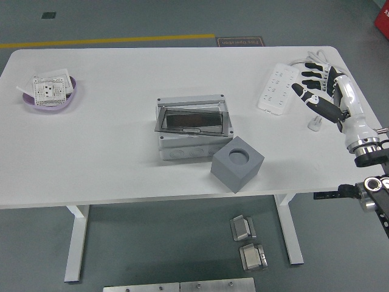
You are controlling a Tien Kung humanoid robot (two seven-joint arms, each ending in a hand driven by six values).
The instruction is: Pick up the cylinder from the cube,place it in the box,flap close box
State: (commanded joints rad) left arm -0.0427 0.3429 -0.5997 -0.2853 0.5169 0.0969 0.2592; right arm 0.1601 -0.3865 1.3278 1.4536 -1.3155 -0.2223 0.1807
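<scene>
Over the table's right edge, right hand (325,91) — fingers spread, empty — legible writing on the floor sign.

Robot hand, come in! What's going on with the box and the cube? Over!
Right hand open, empty, at the table's right edge by the power strip. Left arm out of view. Grey box flap down; cube socket empty. Nothing in the way.
</scene>
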